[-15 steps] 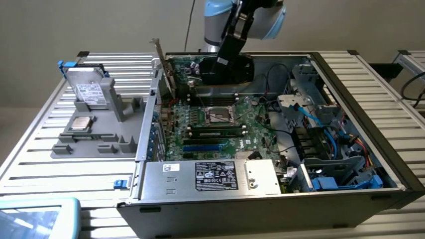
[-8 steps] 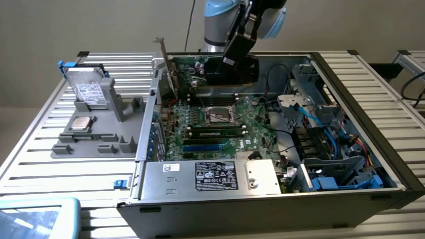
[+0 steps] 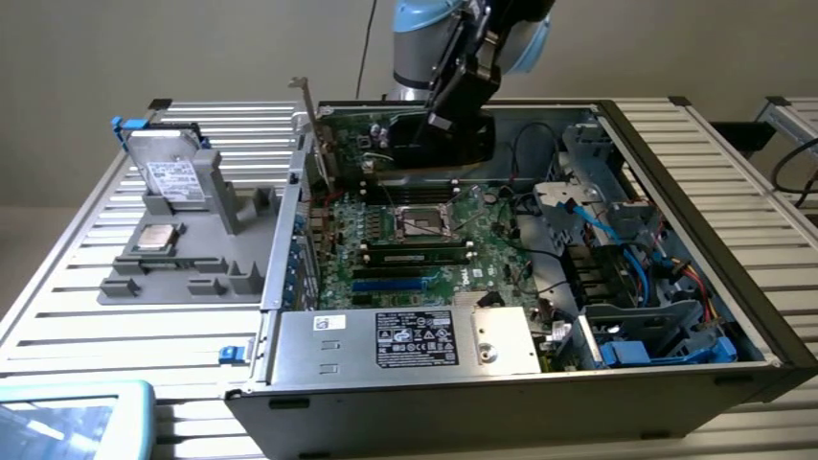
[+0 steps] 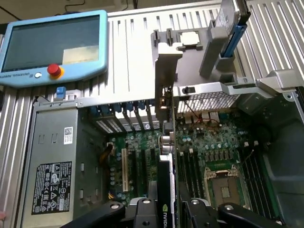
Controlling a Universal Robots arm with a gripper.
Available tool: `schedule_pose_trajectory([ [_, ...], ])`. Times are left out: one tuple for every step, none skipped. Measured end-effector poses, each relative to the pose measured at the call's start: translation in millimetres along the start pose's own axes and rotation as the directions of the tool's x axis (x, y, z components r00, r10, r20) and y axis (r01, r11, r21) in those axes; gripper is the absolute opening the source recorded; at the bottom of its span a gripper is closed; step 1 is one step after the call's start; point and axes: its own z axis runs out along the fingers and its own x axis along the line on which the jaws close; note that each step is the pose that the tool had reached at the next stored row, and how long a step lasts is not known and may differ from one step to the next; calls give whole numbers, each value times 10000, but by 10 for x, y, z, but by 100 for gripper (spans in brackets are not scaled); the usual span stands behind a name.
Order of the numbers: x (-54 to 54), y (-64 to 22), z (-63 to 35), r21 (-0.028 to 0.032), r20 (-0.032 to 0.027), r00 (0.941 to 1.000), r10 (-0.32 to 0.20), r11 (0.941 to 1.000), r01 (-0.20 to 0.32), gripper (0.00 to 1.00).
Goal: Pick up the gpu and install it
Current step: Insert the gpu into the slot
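The gpu (image 3: 362, 141) is a green card with a silver bracket (image 3: 308, 110) at one end. It hangs on edge over the far part of the large green motherboard (image 3: 428, 235) inside the open computer case. My gripper (image 3: 457, 113) is shut on it from above, across its black cooler block. In the wrist view the gpu (image 4: 165, 178) runs edge-on away from my gripper (image 4: 166, 211), with a finger on each side of it. Its bracket (image 4: 163, 90) points at the case's slot wall. Whether its lower edge touches the motherboard (image 4: 213, 152) I cannot tell.
A power supply (image 3: 409, 340) fills the near end of the case (image 3: 715, 220). Cables and a drive cage (image 3: 639, 316) sit at the exterior view's right. A grey fixture (image 3: 179, 240) with a processor and a hard drive stands on the slatted table. A teach pendant (image 4: 52, 45) lies nearby.
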Motion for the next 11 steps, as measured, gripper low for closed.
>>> schedule_pose_trajectory([
  [0,-2,4,-54,-51,9999,-118,9999,118,27],
  [-1,-3,7,-110,-89,9998,-202,9997,201,27],
  [-2,-9,10,-165,-115,9996,-262,9995,260,27],
  [-2,-19,12,-216,-130,9995,-301,9993,298,27],
  [-3,-28,14,-272,-144,9993,-334,9991,330,27],
  [-5,-41,15,-326,-155,9992,-364,9988,359,27],
  [-6,-57,15,-377,-164,9991,-395,9985,389,27],
  [-9,-76,15,-416,-170,9990,-420,9983,413,27],
  [-11,-99,15,-452,-174,9989,-443,9980,435,27],
  [-14,-124,14,-491,-180,9987,-467,9977,458,27],
  [-16,-149,13,-528,-187,9986,-490,9975,479,27],
])
